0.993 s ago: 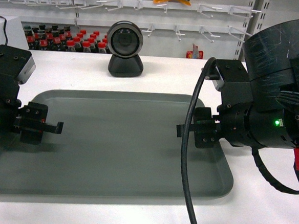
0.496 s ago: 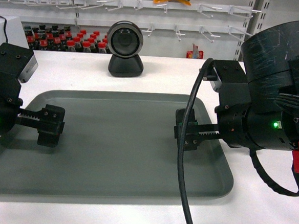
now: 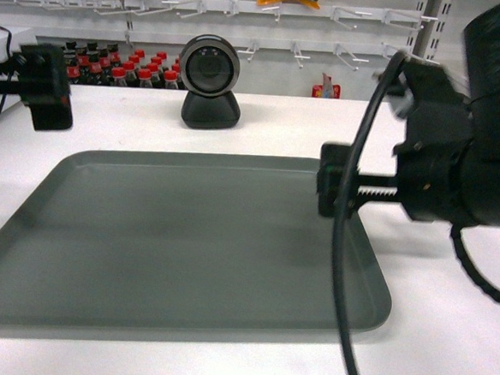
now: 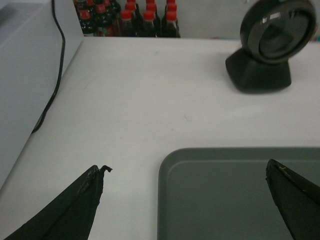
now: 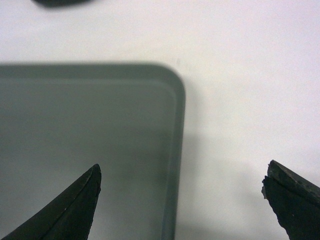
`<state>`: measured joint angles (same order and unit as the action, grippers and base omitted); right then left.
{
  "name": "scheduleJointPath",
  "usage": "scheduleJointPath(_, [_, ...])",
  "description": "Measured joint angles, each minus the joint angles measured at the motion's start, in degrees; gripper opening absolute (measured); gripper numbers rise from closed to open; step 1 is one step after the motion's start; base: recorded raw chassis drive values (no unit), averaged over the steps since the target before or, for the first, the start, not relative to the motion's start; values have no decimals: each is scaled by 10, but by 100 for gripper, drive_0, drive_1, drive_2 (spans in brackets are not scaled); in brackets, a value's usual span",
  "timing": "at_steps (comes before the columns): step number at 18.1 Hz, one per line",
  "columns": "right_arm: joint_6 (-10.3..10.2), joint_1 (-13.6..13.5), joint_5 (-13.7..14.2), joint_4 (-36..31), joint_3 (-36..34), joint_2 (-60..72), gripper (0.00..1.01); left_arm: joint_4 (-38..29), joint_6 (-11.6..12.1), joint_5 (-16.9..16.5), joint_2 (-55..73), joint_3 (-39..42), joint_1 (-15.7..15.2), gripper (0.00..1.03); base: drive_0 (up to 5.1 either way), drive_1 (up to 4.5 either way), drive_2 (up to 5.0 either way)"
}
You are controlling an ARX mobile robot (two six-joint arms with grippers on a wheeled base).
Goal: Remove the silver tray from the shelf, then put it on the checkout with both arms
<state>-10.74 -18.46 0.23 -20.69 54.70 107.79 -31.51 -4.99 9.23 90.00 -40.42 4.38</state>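
Resting place: the silver tray (image 3: 186, 243) lies flat on the white desk (image 3: 445, 338), the checkout, in front of the round black scanner (image 3: 210, 82), with nothing holding it.
Progress: judging from how it lies, the tray is off the shelf and set down, so the placing looks done; what seems left is only for the arms to pull clear.
Left gripper (image 4: 185, 200): jaws spread wide and empty, hanging above the tray's far left corner, one fingertip (image 4: 92, 187) over bare desk left of the tray, the other over the tray's inside; neither touches anything.
Left gripper in the head view: raised beside the tray's far left corner, well apart from its rim.
Right gripper (image 5: 182, 200): jaws likewise wide apart and empty, straddling the tray's right rim from above, one fingertip (image 5: 87, 192) over the tray's inside, the other over desk to the right; no contact shows.
Right gripper in the head view: above the tray's far right corner, partly blurred.
Background: racks with red-capped bottles (image 3: 95, 65) stand behind the scanner.
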Motion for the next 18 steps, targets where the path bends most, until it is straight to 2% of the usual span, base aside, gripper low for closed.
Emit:
scheduleJointPath(1, [-4, 8, 0, -15, -7, -18, 98, -3, -14, -4, -11, 7, -3, 98, 0, 0, 0])
scheduleJointPath(3, [-18, 24, -9, -44, -35, -70, 98, -15, -71, -12, -64, 40, -18, 98, 0, 0, 0])
scheduleJointPath(5, [-41, 43, -21, -69, -71, -118, 98, -21, -77, 3, -113, 64, -19, 98, 0, 0, 0])
scheduleJointPath(9, [-62, 63, -30, -73, -100, -150, 98, -14, -70, 14, -128, 81, -28, 98, 0, 0, 0])
scheduleJointPath(10, [37, 63, 94, -337, -218, -146, 74, -171, -14, -67, -113, 137, -42, 82, 0, 0, 0])
scheduleJointPath(11, [83, 98, 91, -408, -296, -207, 50, -227, 25, -89, -145, 208, -44, 59, 0, 0, 0])
scheduleJointPath(12, [93, 110, 79, -406, -324, -249, 37, -234, 36, -91, -176, 229, -44, 45, 0, 0, 0])
scheduleJointPath(14, [101, 119, 61, -388, -381, -308, 11, -226, 40, -92, -221, 269, -44, 21, 0, 0, 0])
scheduleJointPath(15, [103, 123, 56, -384, -394, -323, 4, -221, 40, -92, -233, 282, -44, 14, 0, 0, 0])
scheduleJointPath(16, [106, 131, 52, -379, -415, -353, 2, -210, 40, -92, -256, 299, -44, 2, 0, 0, 0])
scheduleJointPath(18, [106, 137, 46, -371, -437, -387, 2, -200, 42, -92, -288, 315, -44, 2, 0, 0, 0])
